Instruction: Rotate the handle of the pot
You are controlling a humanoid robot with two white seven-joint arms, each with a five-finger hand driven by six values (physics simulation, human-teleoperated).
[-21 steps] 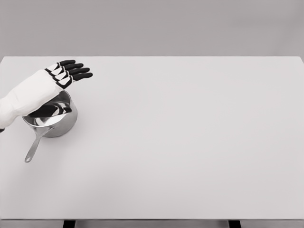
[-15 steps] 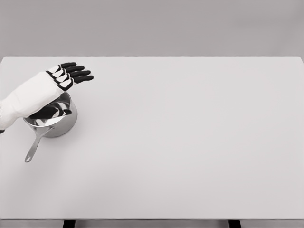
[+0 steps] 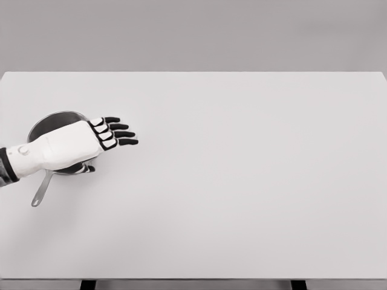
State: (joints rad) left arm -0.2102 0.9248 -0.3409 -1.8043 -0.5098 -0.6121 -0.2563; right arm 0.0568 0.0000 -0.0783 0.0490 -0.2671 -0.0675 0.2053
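Now I see my left robot hand (image 3: 91, 140) over the pot (image 3: 45, 124), fingers (image 3: 121, 134) straight and apart, holding nothing. It sits at the table's (image 3: 242, 181) left side. Its handle (image 3: 41, 190) points toward me.

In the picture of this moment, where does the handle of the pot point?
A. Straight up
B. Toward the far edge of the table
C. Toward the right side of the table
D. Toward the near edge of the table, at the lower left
D: the handle comes out below the left hand, which covers the front of the pot, and slants down-left toward the near edge.
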